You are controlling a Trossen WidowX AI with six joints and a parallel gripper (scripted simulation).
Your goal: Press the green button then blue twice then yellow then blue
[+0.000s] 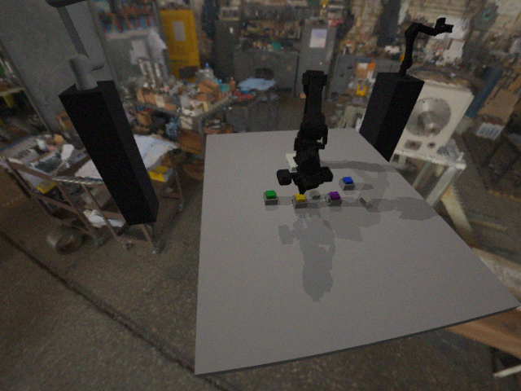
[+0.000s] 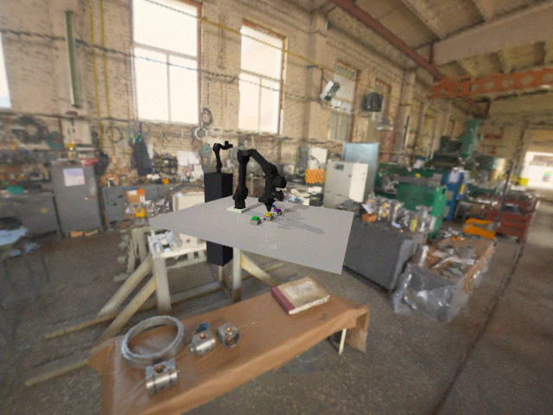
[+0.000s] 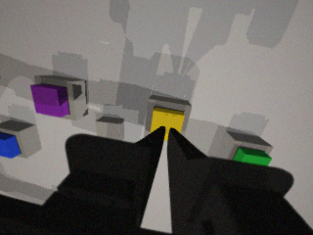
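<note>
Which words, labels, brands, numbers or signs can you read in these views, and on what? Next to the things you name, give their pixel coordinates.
None legible.
Buttons: no marks visible on yellow [image 1: 299,198] [image 3: 167,119], green [image 1: 270,194] [image 3: 252,157], blue [image 1: 348,180] [image 3: 8,146] or purple [image 1: 334,195] [image 3: 50,100].
Book cover [image 2: 306,292]: too blurred to read.
Sheet on grey cabinet [image 1: 317,38] [image 2: 73,176]: too blurred.
</note>
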